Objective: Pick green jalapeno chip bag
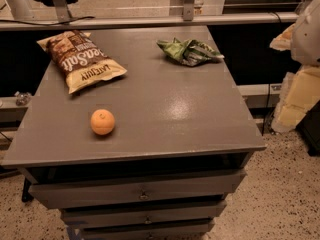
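Observation:
The green jalapeno chip bag (189, 51) is a small crumpled shiny green foil bag. It lies on the far right part of the grey cabinet top (165, 109). My gripper (300, 34) shows as a pale whitish shape at the right edge of the view. It is off the cabinet's right side, level with the bag and well apart from it. Nothing is seen in it.
A larger brown-and-cream chip bag (82, 59) lies flat at the far left of the top. An orange (102, 122) sits near the front left. Drawers (140, 191) run below the front edge. A rail (150, 21) crosses behind. Pale cream parts (295, 99) stand at the right.

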Robot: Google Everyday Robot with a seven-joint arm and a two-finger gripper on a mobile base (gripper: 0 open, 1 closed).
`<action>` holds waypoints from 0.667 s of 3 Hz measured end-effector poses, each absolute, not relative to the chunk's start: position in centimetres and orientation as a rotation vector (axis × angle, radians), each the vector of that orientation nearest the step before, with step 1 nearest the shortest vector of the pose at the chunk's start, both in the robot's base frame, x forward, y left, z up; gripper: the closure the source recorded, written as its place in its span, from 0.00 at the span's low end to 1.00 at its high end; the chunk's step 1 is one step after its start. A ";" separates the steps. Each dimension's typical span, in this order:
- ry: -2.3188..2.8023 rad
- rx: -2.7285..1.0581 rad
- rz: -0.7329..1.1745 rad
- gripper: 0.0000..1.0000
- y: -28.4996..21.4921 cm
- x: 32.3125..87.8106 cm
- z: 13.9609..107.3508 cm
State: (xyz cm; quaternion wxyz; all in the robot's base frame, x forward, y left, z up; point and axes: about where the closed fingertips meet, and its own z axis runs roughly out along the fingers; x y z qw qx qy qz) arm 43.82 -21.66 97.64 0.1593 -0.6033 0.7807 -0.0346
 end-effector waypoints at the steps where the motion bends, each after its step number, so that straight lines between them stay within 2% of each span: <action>1: 2.231 -1.724 -0.099 0.00 -21.7 43.8 97.6; 2: 2.222 -1.659 -0.112 0.00 -21.9 44.8 97.2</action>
